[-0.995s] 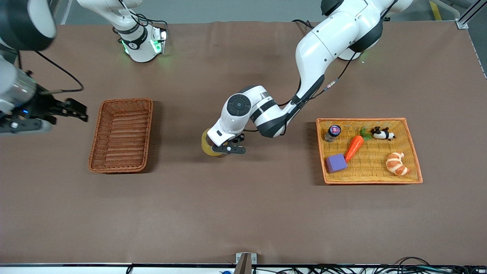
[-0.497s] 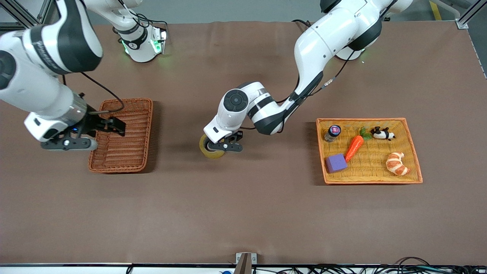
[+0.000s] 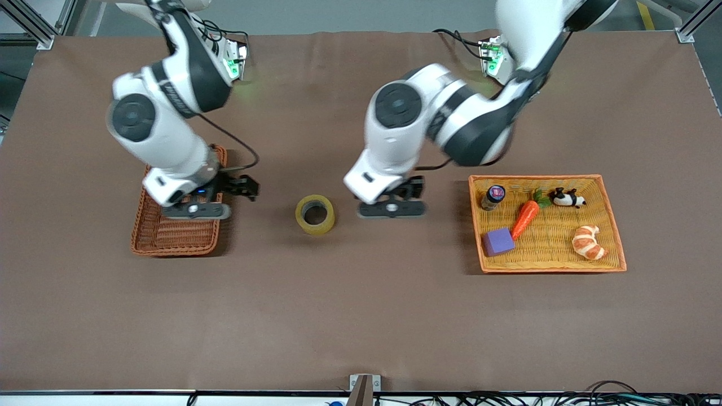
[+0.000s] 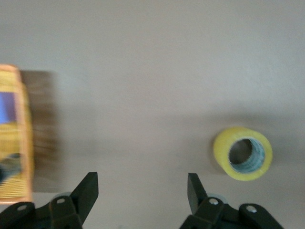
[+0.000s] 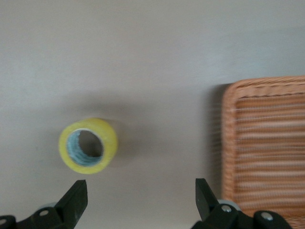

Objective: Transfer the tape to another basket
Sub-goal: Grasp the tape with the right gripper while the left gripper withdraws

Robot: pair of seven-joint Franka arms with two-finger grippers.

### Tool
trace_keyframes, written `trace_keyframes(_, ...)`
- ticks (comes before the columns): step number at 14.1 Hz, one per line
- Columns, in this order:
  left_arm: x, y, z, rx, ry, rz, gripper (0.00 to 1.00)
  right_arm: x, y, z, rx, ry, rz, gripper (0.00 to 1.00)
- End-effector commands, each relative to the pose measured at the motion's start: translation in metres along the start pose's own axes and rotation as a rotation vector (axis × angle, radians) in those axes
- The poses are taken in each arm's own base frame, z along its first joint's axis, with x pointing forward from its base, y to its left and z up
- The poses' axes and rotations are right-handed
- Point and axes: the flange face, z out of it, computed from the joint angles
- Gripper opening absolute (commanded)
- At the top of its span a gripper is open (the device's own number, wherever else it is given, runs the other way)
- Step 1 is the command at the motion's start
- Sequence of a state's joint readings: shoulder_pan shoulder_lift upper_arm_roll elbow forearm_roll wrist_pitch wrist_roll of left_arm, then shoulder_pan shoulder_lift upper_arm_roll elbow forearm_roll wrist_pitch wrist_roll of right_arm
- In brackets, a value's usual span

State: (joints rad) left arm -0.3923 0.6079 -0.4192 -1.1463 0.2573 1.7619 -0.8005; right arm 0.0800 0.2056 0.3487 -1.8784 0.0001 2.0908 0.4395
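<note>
Tape (image 3: 315,214) lies flat on the bare counter (image 3: 361,316), hole up, between the wicker basket (image 3: 148,242) and the yellow tray (image 3: 617,248), not in either.

Left tool (image 3: 391,206) hangs over the counter betw. tape and tray, fingers spread wide w/ nothing in them. Right tool (image 3: 194,206) is over the basket's edge on the tape side, fingers also apart and empty.

Handling, by my guess: roll looks light and stiff, the outer wrap smooth so prob. a bit slippery. Best hold is likely one finger down the grey core and one outside the wall, or straddling the full ring if the span allows. Not fragile, shouldn't deform.

Tray holds a carrot (image 3: 525,219), croissant (image 3: 587,242), purple block (image 3: 498,241).
</note>
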Motion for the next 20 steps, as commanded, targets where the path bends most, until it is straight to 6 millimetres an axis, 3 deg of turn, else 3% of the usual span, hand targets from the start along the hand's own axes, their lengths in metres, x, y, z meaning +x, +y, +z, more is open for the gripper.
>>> trace_keyframes(1,0.009,-0.066,-0.044,-0.011,0.013,-0.07,1.0,-0.021,-0.025,0.048,0.0,-0.003,-0.028,1.0)
trace_keyframes(5,0.016,-0.143,-0.09,0.006,0.062,-0.037,1.0,-0.029,-0.059,0.121,-0.018,-0.016,-0.091,1.0)
trace_keyframes(8,0.014,-0.195,-0.113,-0.01,0.062,0.012,1.0,-0.03,-0.07,0.17,-0.017,-0.011,-0.107,1.0)
trace_keyframes(13,0.009,-0.282,-0.142,-0.046,0.073,0.058,1.0,-0.026,-0.067,0.191,-0.004,-0.007,-0.114,1.0)
trace_keyframes(16,0.004,-0.329,-0.148,-0.029,0.061,0.089,1.0,-0.02,-0.068,0.21,0.006,0.006,-0.131,1.0)
trace_keyframes(17,0.006,-0.341,-0.15,-0.027,0.065,0.084,1.0,-0.018,-0.066,0.215,0.009,0.003,-0.117,1.0)
trace_keyframes(20,0.007,-0.349,-0.142,-0.022,0.031,0.073,1.0,-0.016,-0.063,0.216,0.001,0.01,-0.123,1.0)
